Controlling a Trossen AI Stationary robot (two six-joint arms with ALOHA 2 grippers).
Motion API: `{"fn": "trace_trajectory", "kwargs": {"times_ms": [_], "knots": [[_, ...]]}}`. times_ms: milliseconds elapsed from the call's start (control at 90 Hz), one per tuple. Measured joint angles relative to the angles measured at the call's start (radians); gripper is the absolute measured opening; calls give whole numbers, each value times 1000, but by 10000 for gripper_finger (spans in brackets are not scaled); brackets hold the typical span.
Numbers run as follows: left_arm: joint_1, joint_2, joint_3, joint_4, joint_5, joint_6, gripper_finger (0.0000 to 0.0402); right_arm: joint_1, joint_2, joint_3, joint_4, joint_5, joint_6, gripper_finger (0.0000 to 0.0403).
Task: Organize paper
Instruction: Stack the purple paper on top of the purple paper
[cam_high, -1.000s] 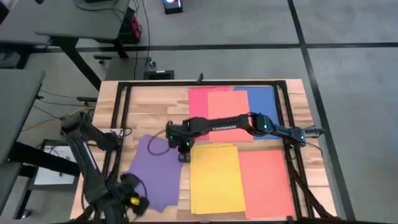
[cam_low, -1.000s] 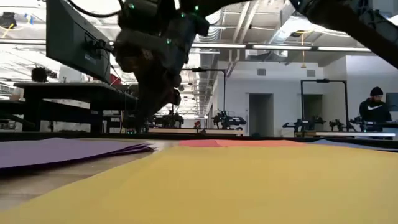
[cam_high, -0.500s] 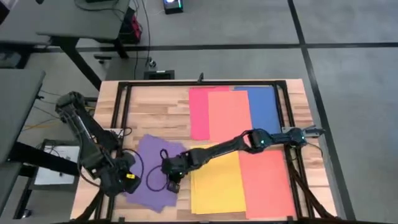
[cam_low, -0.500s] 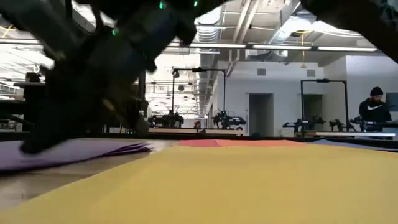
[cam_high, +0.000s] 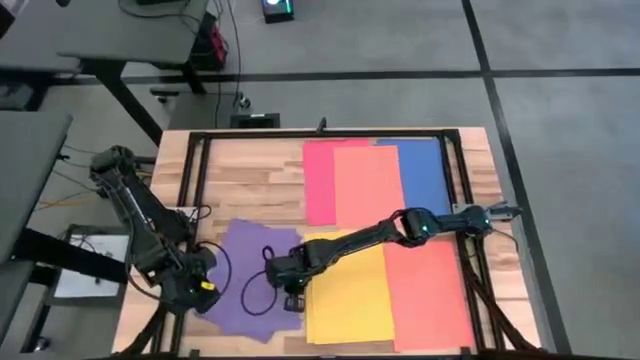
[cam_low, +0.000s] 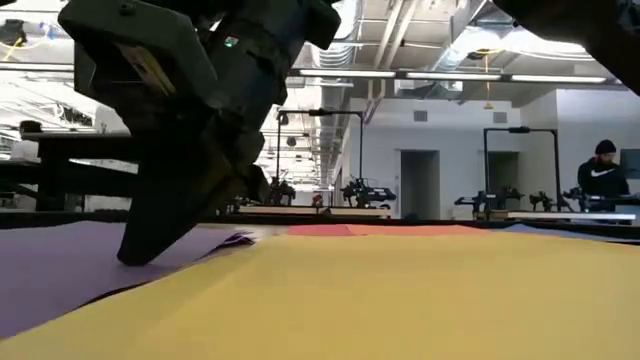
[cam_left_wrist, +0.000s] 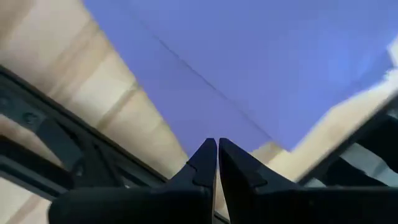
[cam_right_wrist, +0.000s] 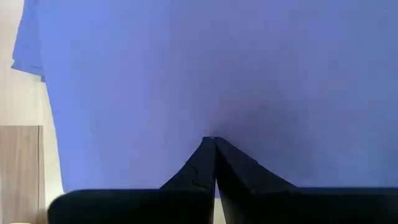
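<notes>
Both end effectors press closed fingertips onto the purple paper (cam_high: 245, 285) at the surface's (cam_high: 240, 170) seven o'clock. The left end effector (cam_high: 205, 287) sits at its nine o'clock edge, the right end effector (cam_high: 291, 297) at three o'clock; neither grips anything.

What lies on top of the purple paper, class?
Both grippers' shut tips meet the purple paper: the left gripper near its left edge, the right gripper at its right edge beside the yellow paper. Anything beneath the purple sheets is hidden.

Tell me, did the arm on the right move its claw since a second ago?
Yes. The right gripper left the far corner of the yellow paper and moved toward the table's near edge, now pressing shut-fingered on the purple paper.
</notes>
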Motion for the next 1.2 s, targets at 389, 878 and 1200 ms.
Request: {"fn": "trace_trajectory", "kwargs": {"times_ms": [389, 878, 1200], "knots": [[19, 159, -84, 26, 149, 80, 0, -15, -62, 20, 90, -58, 246, 0], [18, 315, -170, 202, 292, 698, 0, 55, -58, 14, -47, 2, 229, 0], [19, 327, -181, 235, 300, 804, 0, 104, -51, 20, -92, 29, 215, 0]]}}
